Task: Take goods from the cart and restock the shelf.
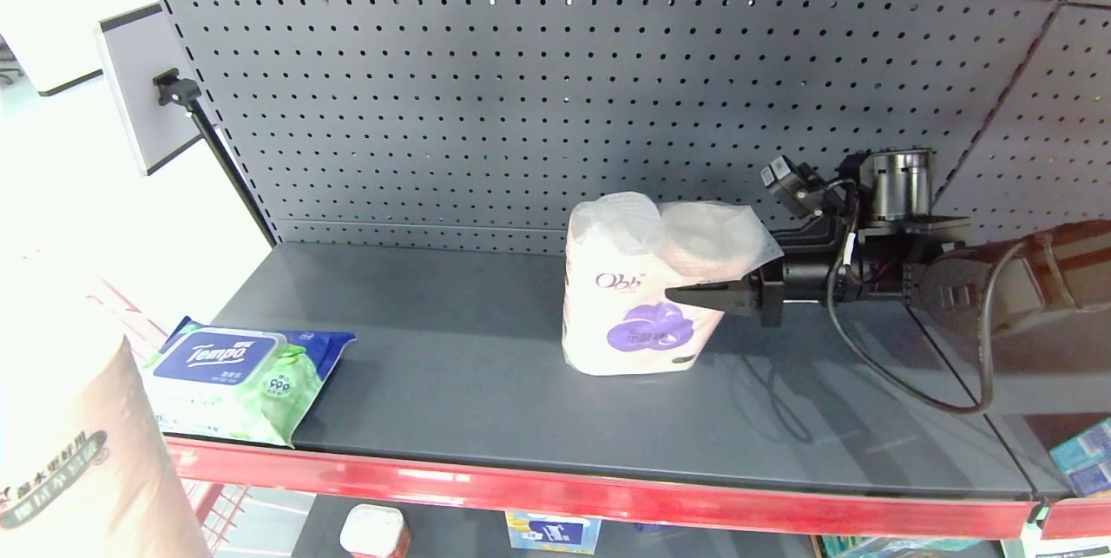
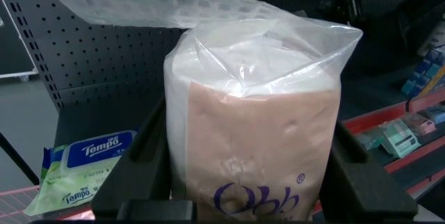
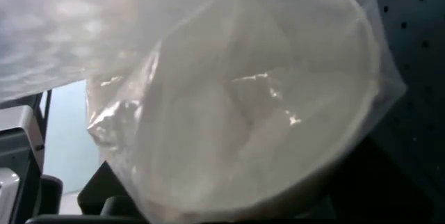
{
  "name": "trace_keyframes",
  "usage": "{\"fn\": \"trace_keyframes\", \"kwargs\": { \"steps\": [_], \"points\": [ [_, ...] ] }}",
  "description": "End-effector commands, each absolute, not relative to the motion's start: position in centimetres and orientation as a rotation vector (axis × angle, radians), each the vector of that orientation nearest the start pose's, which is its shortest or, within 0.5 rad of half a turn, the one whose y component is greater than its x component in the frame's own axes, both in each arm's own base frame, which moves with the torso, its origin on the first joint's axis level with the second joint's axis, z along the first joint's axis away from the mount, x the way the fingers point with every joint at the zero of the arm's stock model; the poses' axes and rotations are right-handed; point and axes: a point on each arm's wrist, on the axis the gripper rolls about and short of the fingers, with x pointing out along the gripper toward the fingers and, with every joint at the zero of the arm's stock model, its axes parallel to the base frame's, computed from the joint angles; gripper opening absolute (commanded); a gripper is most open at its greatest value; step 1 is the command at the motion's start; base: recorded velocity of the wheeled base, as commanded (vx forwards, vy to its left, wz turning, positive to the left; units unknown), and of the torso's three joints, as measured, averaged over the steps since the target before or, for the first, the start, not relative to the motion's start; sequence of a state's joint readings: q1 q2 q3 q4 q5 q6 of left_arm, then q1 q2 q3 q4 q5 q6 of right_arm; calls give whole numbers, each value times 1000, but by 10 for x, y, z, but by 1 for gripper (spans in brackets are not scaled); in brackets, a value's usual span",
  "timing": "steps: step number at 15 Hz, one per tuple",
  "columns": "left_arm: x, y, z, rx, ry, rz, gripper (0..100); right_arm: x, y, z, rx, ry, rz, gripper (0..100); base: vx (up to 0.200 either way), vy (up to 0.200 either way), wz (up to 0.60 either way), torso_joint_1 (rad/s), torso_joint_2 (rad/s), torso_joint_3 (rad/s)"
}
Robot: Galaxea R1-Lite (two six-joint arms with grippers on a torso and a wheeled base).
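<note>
Right gripper (image 1: 681, 287) lies level over the shelf's (image 1: 451, 367) right half, jaws pinching a white roll pack (image 1: 638, 280) standing mid-shelf. Left gripper (image 2: 243, 172) has its jaws clamped on a brown roll pack (image 2: 257, 133) (off the front-left corner, beside the wipes (image 1: 239, 376)).

The shelf (image 1: 486, 384) is dark grey, its lip (image 1: 608, 497) red; the back panel (image 1: 521, 107) is grey with a grid of small holes. The white pack (image 1: 647, 289) bears a purple flower under clear film. At its 8 o'clock, the wipes (image 1: 243, 376) are green-and-white with a blue label. The beige pack (image 2: 257, 147) has purple lettering. The right gripper (image 1: 677, 287) is black. At 6 o'clock below, a blue box (image 1: 553, 532)
</note>
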State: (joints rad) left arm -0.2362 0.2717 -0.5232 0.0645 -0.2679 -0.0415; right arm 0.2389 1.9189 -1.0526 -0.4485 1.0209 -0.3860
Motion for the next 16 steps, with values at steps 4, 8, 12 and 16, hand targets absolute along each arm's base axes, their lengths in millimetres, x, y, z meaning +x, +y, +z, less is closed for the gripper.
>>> {"fn": "trace_keyframes", "kwargs": {
  "steps": [4, 8, 12, 16],
  "points": [
    [-39, 3, 216, -39, -180, -509, 0, 302, 95, 167, -160, 180, 1306, 0, 0, 0, 0, 0, 0, 0],
    [-39, 3, 216, -39, -178, -509, 0, 277, 89, 165, -152, 196, 1321, 0, 0, 0, 0, 0, 0, 0],
    [-39, 3, 216, -40, -179, -509, 0, 265, 86, 156, -181, 198, 1330, 0, 0, 0, 0, 0, 0, 0],
    [-40, 3, 216, -40, -183, -509, 0, 257, 86, 158, -184, 193, 1336, 0, 0, 0, 0, 0, 0, 0]
  ]
}}
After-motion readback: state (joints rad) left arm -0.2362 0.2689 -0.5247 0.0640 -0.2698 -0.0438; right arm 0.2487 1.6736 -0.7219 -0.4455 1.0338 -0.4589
